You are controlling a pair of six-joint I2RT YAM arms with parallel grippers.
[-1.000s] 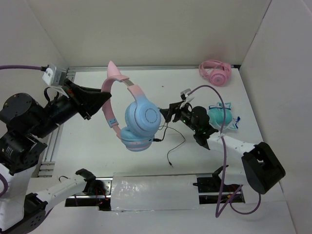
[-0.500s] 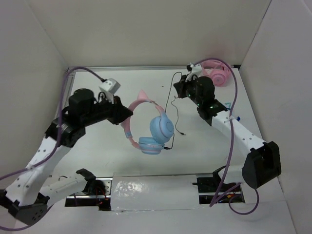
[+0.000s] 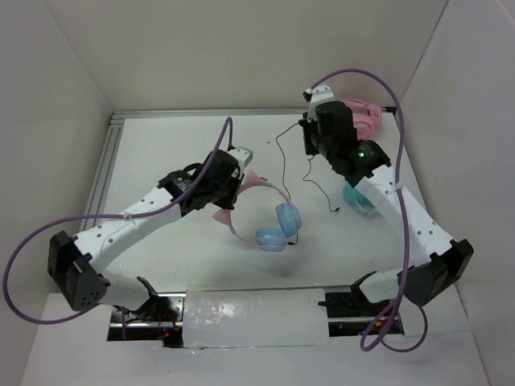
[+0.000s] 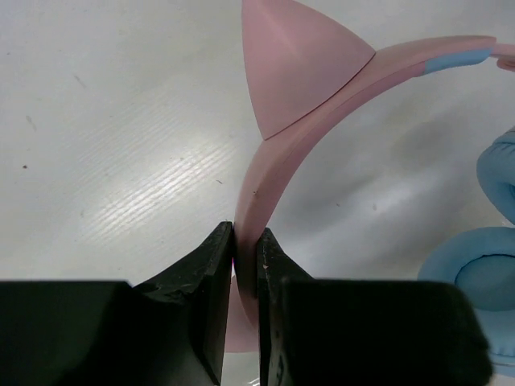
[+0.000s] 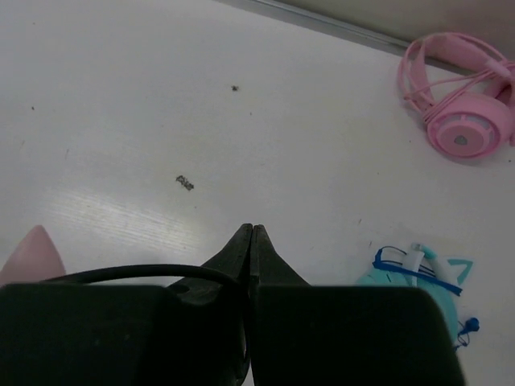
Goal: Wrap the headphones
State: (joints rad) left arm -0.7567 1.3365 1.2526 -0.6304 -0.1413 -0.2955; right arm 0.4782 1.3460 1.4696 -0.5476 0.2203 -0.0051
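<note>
Toward the middle of the table (image 3: pixel 161 145), nearer its front edge, the headphones (image 3: pixel 287 217) are held by the pink headband, which is clamped between the shut jaws of the left gripper (image 4: pixel 245 238). Whether the earcups touch the surface cannot be told. The right gripper (image 5: pixel 251 235) has just been closed on the thin black cable (image 3: pixel 320 191) and is raised toward the far right corner, so the cable is drawn out loosely. Winding is judged ready to begin. A second ago the headphones were held higher, nearer the left edge, and the right gripper was open beside an earcup.
</note>
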